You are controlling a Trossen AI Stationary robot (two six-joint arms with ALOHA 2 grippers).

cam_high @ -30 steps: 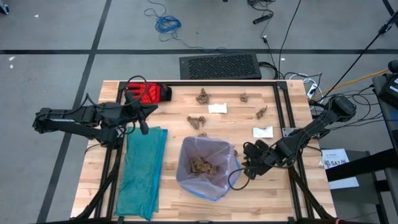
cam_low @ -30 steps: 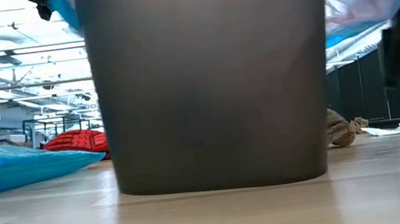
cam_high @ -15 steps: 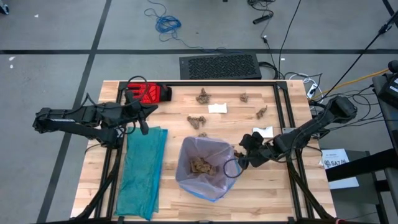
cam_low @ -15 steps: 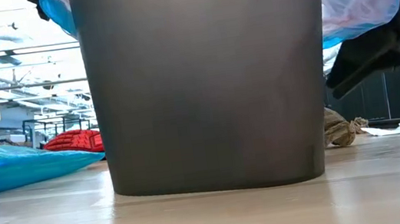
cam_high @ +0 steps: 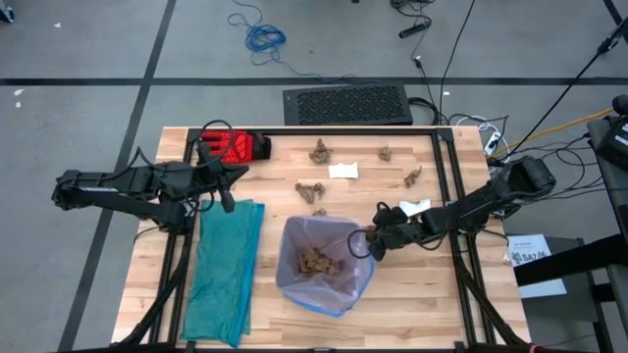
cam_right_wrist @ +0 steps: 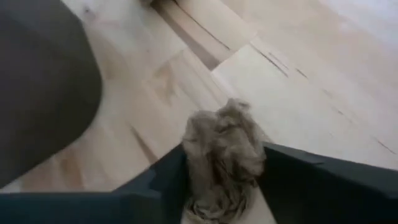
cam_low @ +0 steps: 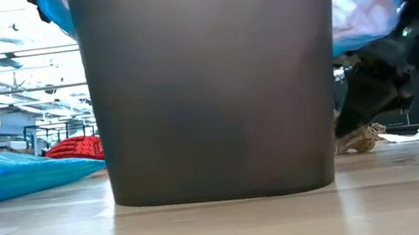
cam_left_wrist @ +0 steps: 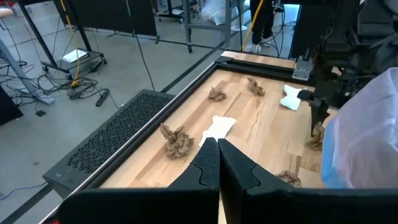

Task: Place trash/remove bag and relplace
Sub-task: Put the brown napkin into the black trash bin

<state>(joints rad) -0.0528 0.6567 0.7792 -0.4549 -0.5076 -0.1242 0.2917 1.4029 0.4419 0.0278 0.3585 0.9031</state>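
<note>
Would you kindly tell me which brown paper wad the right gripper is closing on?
The wad beside the bin's right rim, between the right gripper's closing fingers; the others lie untouched farther back.

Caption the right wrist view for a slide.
Right tool closing on a crumpled brown paper wad above the wooden table, beside the dark bin.

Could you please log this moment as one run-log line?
right gripper: closing on brown paper wad, beside bin | left gripper: shut, waiting near red glove
</note>
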